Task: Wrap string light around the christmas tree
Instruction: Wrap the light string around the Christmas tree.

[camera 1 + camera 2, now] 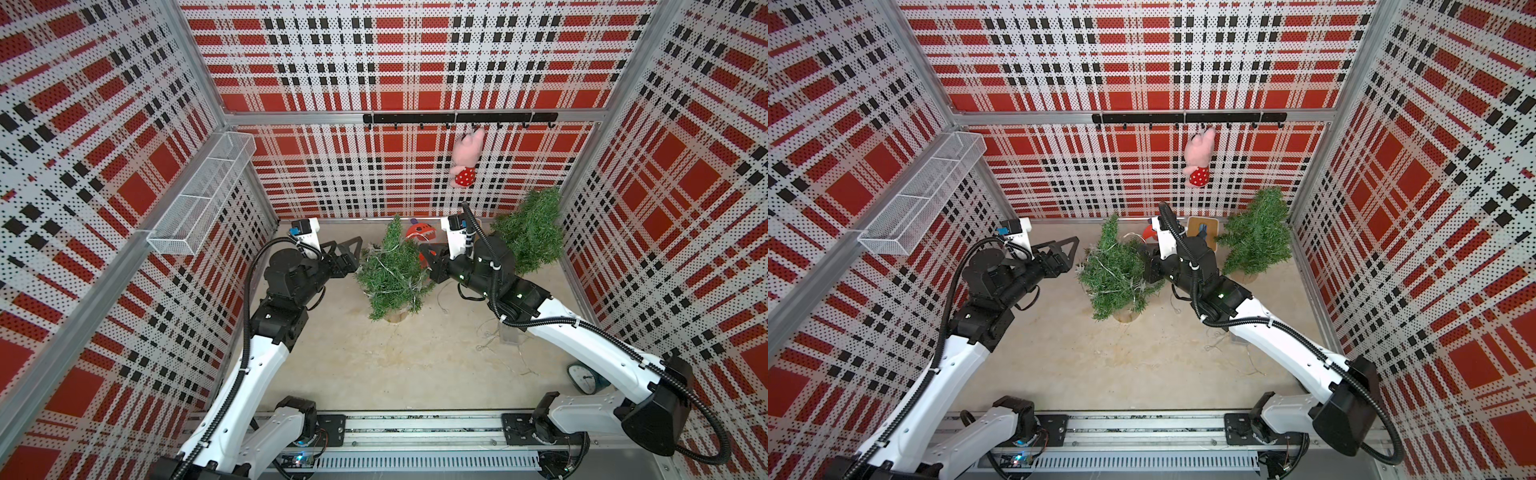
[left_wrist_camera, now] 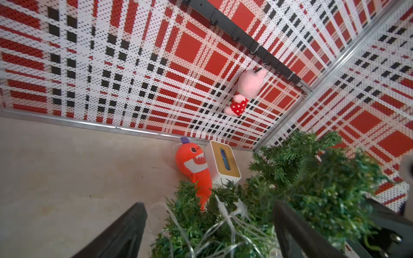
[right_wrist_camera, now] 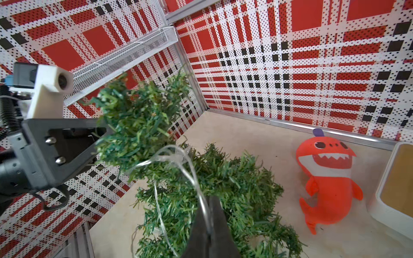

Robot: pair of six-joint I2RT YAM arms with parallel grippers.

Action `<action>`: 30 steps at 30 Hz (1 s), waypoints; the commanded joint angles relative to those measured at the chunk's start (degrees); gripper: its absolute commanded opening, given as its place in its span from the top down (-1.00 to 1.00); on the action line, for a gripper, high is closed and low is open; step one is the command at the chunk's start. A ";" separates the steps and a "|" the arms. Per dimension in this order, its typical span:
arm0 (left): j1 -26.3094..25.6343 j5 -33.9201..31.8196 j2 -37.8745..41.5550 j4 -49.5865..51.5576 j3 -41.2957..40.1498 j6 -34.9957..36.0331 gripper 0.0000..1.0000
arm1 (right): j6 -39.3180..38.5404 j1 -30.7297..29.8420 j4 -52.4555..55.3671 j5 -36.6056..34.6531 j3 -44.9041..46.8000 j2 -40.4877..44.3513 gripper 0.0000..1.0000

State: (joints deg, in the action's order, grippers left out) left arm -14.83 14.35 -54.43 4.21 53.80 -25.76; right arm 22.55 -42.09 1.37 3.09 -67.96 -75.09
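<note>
The left arm (image 1: 257,365) extends from the base rail (image 1: 415,428) toward the christmas tree (image 1: 392,270) and ends on the tree's left side, white forearm link rising to the black wrist. The left gripper (image 1: 353,252) has its jaws spread wide, tips just beside the tree's upper branches. In the left wrist view, foliage lies between the two fingers (image 2: 125,230); contact cannot be confirmed.

The right arm (image 1: 582,332) extends from the same rail to the tree's right side, wrist turned inward. The right gripper (image 3: 210,216) has its jaws fully closed, pinching the string light (image 3: 178,160) at the tips, against the tree's right-hand branches.
</note>
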 commanded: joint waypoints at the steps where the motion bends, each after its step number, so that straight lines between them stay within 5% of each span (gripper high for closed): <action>1: -5.24 1.23 1.57 -5.83 1.71 3.95 -0.87 | -0.63 2.35 -2.82 3.32 -2.26 -2.23 1.00; 6: -16.97 -11.00 -5.49 -5.62 8.84 16.50 -0.96 | -0.07 4.19 -3.91 6.71 -5.03 -4.94 1.00; 11: -19.62 -14.80 -12.91 -5.88 12.65 21.13 -0.98 | -0.27 4.55 -3.91 8.12 -7.16 -6.59 1.00; 16: -19.62 -16.73 -15.48 -7.33 13.35 25.48 -0.63 | -0.31 5.11 -4.22 9.62 -10.17 -8.60 1.00; 18: -19.42 -16.57 -15.58 -7.78 13.16 26.90 -0.33 | -0.40 5.17 -4.35 10.34 -11.49 -9.73 1.00; 21: -16.97 -11.26 -14.32 -10.67 10.80 28.62 0.35 | -0.32 5.51 -5.02 11.17 -13.31 -11.19 1.00; 25: -9.61 3.15 -12.59 -15.77 7.80 28.57 1.00 | 0.44 6.79 -5.36 13.43 -18.27 -13.70 1.00; 30: -3.12 17.30 -14.69 -16.61 10.37 27.74 1.00 | 0.47 6.93 -5.07 16.53 -26.42 -16.30 1.00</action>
State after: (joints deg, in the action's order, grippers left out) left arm -20.73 21.17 -68.73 -8.27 62.22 1.78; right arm 22.81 -36.16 -0.84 18.52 -89.54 -91.20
